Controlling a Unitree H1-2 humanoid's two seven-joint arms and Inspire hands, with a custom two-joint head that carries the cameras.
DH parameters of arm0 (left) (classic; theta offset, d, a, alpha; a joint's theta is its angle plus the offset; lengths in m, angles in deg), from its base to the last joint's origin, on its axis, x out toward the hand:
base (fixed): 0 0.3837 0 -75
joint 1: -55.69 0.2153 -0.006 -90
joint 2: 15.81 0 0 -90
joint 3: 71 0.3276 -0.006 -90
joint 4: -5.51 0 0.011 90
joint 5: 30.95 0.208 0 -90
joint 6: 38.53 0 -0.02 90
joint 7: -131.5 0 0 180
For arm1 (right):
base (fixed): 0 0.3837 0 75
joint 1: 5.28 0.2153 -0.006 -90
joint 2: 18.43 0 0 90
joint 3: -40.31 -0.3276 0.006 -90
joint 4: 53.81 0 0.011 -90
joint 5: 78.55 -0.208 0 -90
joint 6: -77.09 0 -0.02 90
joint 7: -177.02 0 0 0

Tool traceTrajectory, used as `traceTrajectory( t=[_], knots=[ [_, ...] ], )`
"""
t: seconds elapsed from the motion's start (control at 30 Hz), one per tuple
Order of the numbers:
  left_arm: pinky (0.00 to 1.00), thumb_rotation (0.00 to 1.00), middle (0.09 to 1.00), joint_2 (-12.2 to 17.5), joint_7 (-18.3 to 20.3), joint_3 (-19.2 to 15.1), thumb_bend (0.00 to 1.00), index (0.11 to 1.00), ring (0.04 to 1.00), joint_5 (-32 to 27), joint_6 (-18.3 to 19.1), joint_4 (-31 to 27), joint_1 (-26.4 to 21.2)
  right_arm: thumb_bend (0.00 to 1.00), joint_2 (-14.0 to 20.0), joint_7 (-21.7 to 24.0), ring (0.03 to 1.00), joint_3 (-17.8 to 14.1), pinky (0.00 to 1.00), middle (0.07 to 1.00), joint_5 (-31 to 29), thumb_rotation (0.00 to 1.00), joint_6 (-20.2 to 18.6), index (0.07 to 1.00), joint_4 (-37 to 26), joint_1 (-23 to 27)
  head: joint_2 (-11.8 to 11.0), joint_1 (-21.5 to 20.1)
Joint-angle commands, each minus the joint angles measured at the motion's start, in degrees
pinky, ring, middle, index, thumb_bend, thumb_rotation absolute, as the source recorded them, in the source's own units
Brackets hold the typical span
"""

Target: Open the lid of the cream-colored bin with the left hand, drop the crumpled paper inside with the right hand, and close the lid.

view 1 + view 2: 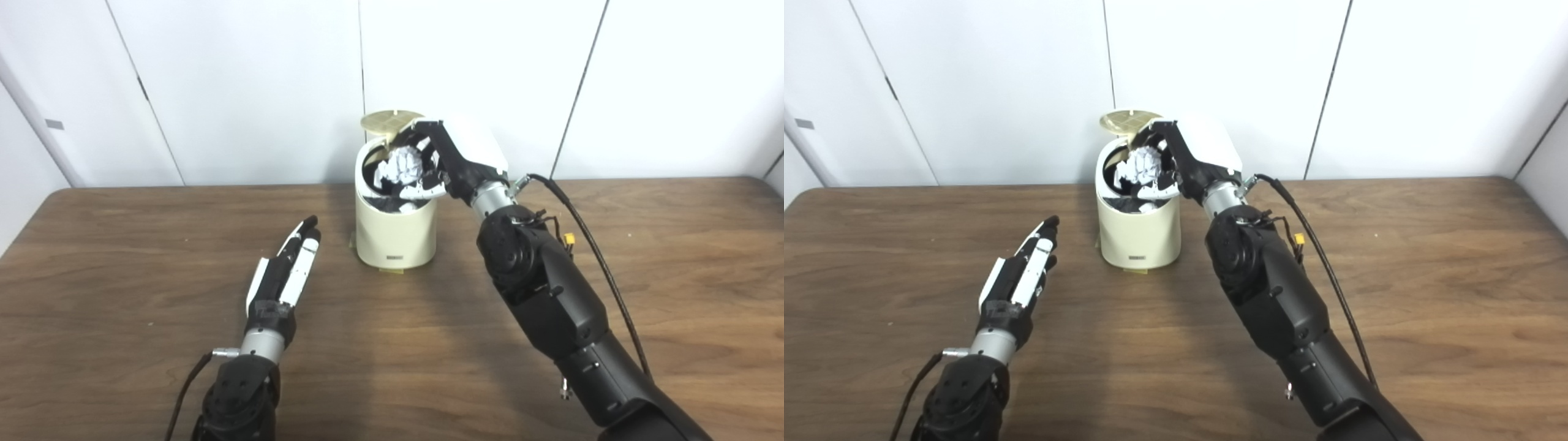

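Left eye view: all places given from the bin.
Paper: white crumpled wad right at the bin's mouth, above the dark liner, not yet dropped as far as I can tell.
Bin: cream, upright on the table, near the far edge and the wall.
Lid: raised, tilted up at the bin's back rim; nothing touches it.
Right hand: over the bin's mouth from the right side, fingers curled around the paper, clamped on it.
Left hand: front-left of the bin, well apart, fingers straight and together, holding nothing, pointing toward the bin.
Key relation: paper sits directly above the opening, so release should send it straight down.
Nearer hand for closing: the right is at the lid, but the task gives lid work to the left.
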Motion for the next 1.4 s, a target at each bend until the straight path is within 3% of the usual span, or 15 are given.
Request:
traceTrajectory(
  t=[0.0, 0.33, 0.4, 0.43, 0.63, 0.8, 0.83, 0.87, 0.93, 1.07, 1.37],
  knots=[
    [1.0, 0.79, 0.982, -0.46, -0.38, 0.15, 0.47, 0.974, 1.0, 0.29, -2.69, -0.71, -2.43, 0.88, 0.25, 0.28, 0.554, -0.27, 0.5, 0.641, -0.19, 0.02, 0.23, 0.67, -1.36, 2.34, -0.01, 0.09],
    [1.0, 0.78, 0.993, -0.43, -0.11, 0.05, 0.48, 0.985, 1.0, -0.26, -2.29, -0.99, -2.3, 0.87, 0.01, 0.35, 0.558, -0.18, 0.49, 0.66, -0.46, 0.03, 0.29, 0.705, -1.47, 2.06, -0.01, 0.19],
    [1.0, 0.78, 0.993, -0.47, -0.14, 0.03, 0.48, 0.985, 1.0, -0.32, -2.25, -1.05, -2.26, 0.89, 0.05, 0.95, 0.572, -0.18, 0.49, 0.676, -0.63, 0.08, -0.09, 0.723, -1.79, 1.94, 0.08, 0.12],
    [1.0, 0.77, 0.99, -0.57, -0.24, 0.05, 0.47, 0.984, 1.0, -0.27, -2.18, -1.14, -2.25, 0.92, 0.07, 1.27, 0.587, -0.16, 0.49, 0.697, -0.64, 0.15, -0.34, 0.739, -1.97, 1.88, 0.1, 0.21],
    [1.0, 0.77, 0.987, -0.76, -0.34, -0.01, 0.46, 0.984, 1.0, -0.33, -2.32, -1.0, -2.28, 0.94, 0.05, 1.66, 0.61, -0.16, 0.51, 0.719, -0.42, 0.19, -0.78, 0.747, -2.33, 1.67, 0.1, 0.21],
    [1.0, 0.78, 0.982, -0.56, -0.36, 0.07, 0.47, 0.983, 1.0, 0.07, -2.02, -1.11, -2.1, 0.86, -0.63, -2.2, 0.531, -1.38, 0.47, 0.619, -0.76, 0.02, 1.03, 0.67, -2.93, 0.77, 0.21, 0.17],
    [1.0, 0.78, 0.983, -0.52, -0.26, 0.03, 0.46, 0.984, 1.0, -0.06, -2.14, -1.03, -2.07, 0.69, -0.8, -3.97, 0.46, -1.74, 0.44, 0.559, -0.96, 0.01, 2.37, 0.615, -2.87, 0.49, 0.21, 0.17],
    [1.0, 0.78, 0.985, -0.48, -0.19, -0.02, 0.46, 0.986, 1.0, -0.17, -2.26, -0.89, -2.1, 0.6, -0.91, -5.23, 0.426, -1.94, 0.42, 0.528, -1.12, 0.0, 3.31, 0.578, -2.69, 0.36, 0.17, 0.23],
    [1.0, 0.78, 0.985, -0.48, -0.18, -0.04, 0.46, 0.986, 1.0, -0.21, -2.25, -0.87, -2.07, 0.52, -0.98, -7.86, 0.395, -2.2, 0.38, 0.508, -1.16, 0.0, 5.3, 0.533, -2.5, -0.12, 0.17, 0.23],
    [1.0, 0.78, 0.989, -0.46, -0.25, -0.07, 0.45, 0.98, 1.0, -0.1, -2.22, -0.77, -2.16, 0.5, -0.69, -10.48, 0.383, -2.33, 0.32, 0.517, -1.17, 0.0, 7.42, 0.501, -2.26, -0.58, -0.04, 0.3],
    [1.0, 0.78, 0.989, -0.43, -0.21, -0.17, 0.46, 0.986, 1.0, -0.23, -2.58, -0.3, -2.23, 0.5, -0.56, -12.09, 0.399, -4.88, 0.32, 0.534, -3.18, 0.0, 9.5, 0.479, -5.48, -1.69, -0.29, 0.04]
  ],
)
